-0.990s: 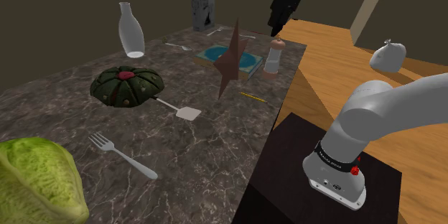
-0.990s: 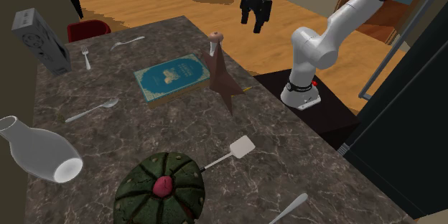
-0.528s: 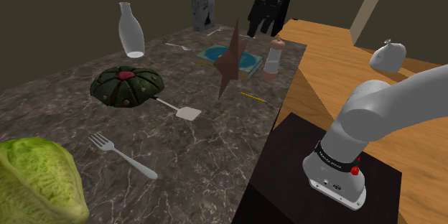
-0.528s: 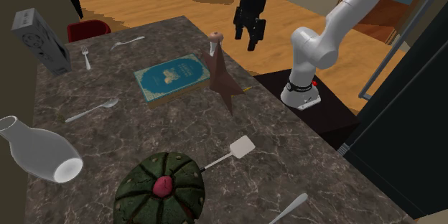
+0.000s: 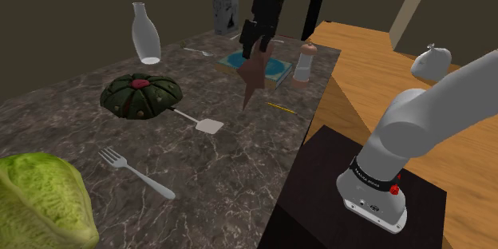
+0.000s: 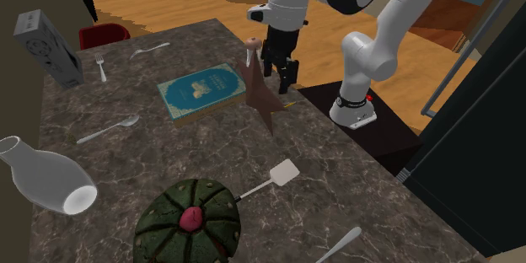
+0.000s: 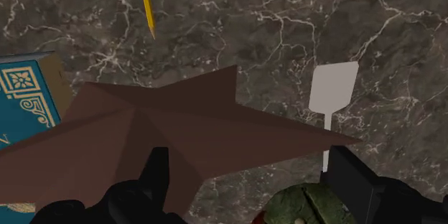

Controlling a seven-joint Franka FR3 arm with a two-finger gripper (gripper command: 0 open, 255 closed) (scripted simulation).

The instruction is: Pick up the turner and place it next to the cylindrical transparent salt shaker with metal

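Hovering my gripper (image 6: 280,71) above the worktop (image 5: 239,164), jaws apart, empty | turner (image 5: 199,121) lies ungrasped | pickup and placement beside salt shaker (image 5: 304,64) both pending

Shoulder camera: beside the stand (image 5: 319,195), I look down over the bench (image 5: 231,167). Second exterior camera: high on the far side, facing the arm across the bench, with the stand at its right. Both take in the brown star (image 5: 255,72), book (image 5: 276,68) and turner (image 5: 209,125). Wrist camera: close overhead, pointing down on star and turner.
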